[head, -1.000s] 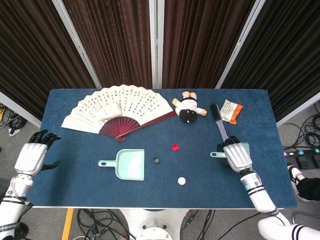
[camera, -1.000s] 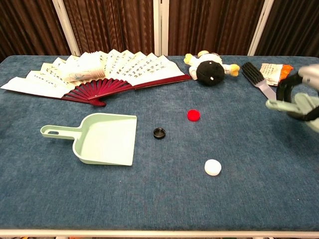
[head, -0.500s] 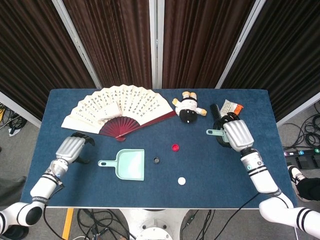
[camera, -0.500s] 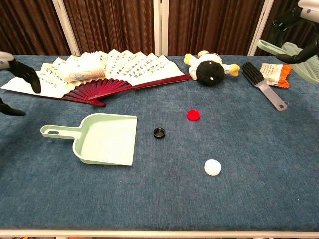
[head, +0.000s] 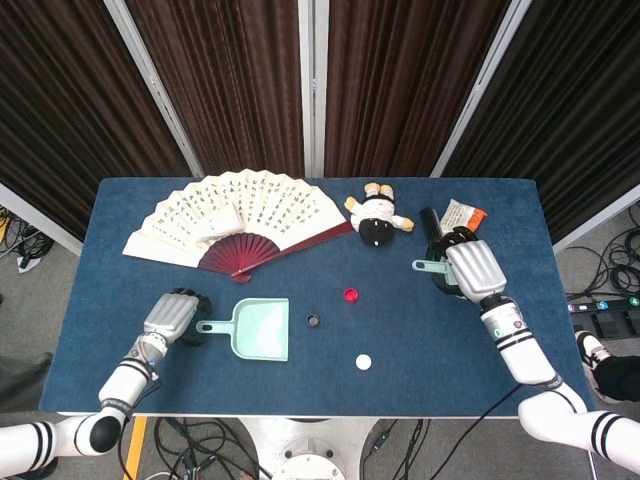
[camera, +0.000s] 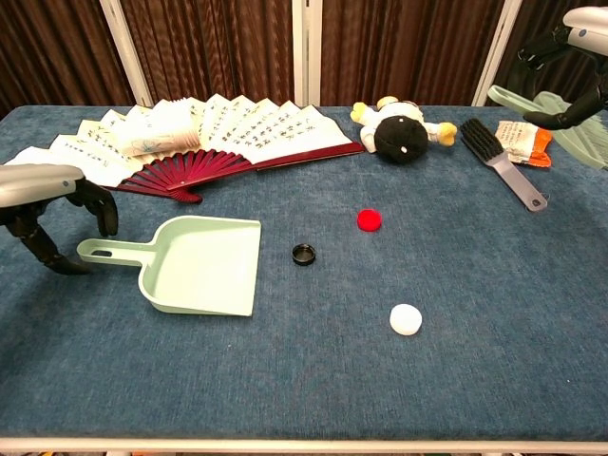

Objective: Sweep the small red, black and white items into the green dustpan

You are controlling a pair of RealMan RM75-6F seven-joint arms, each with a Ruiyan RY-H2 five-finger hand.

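The green dustpan (head: 262, 330) (camera: 204, 266) lies left of centre, mouth facing right, handle pointing left. To its right lie a black cap (head: 313, 321) (camera: 304, 254), a red cap (head: 350, 296) (camera: 370, 219) and a white cap (head: 363, 362) (camera: 406, 319). My left hand (head: 172, 318) (camera: 47, 190) hovers at the handle's end, its fingers curved down on either side without closing on it. My right hand (head: 470, 270) (camera: 581, 21) is raised at the right and grips a pale green hand broom (camera: 570, 133). It hangs over the black brush (camera: 494, 152), part of which it hides in the head view.
A spread paper fan (head: 235, 215) (camera: 190, 138) lies at the back left. A plush toy (head: 378, 220) (camera: 399, 131) sits at the back centre. A snack packet (head: 463, 220) (camera: 522, 138) lies at the back right, beside the brush.
My left hand came in from the table's left edge to the dustpan handle. My right hand rose from the front right to above the brush with its green hand broom, then stayed there.
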